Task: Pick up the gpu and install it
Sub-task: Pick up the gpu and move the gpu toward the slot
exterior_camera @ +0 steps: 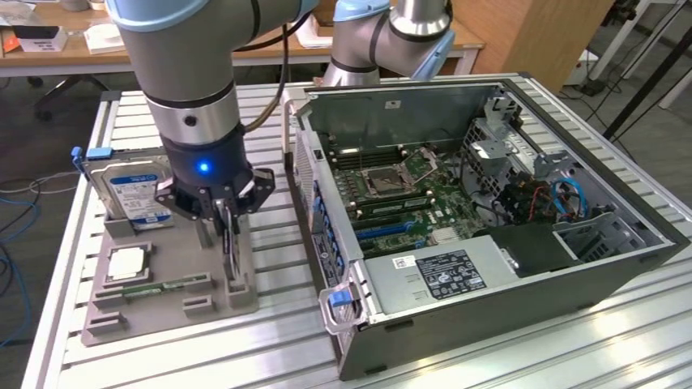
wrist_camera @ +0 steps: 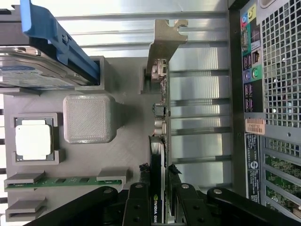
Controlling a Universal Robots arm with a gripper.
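The gpu [wrist_camera: 160, 94] stands on edge in a slot of the grey fixture tray [wrist_camera: 122, 155], with its silver bracket [wrist_camera: 165, 42] at the end farthest from my fingers. My gripper [wrist_camera: 159, 172] straddles the card's other end, one finger on each face, now opening. In the exterior view the gripper [exterior_camera: 224, 215] hangs straight down over the gpu [exterior_camera: 230, 251], at the side of the tray [exterior_camera: 162, 312] nearest the case. The card still sits in its holder.
The open computer case [exterior_camera: 487, 203] lies just to the exterior view's right, with its motherboard [exterior_camera: 400, 194] exposed. The tray also holds a hard drive [exterior_camera: 135, 190], a processor [exterior_camera: 126, 261] and a green memory stick [exterior_camera: 168, 285]. The case's rear panel [wrist_camera: 268, 94] is close by.
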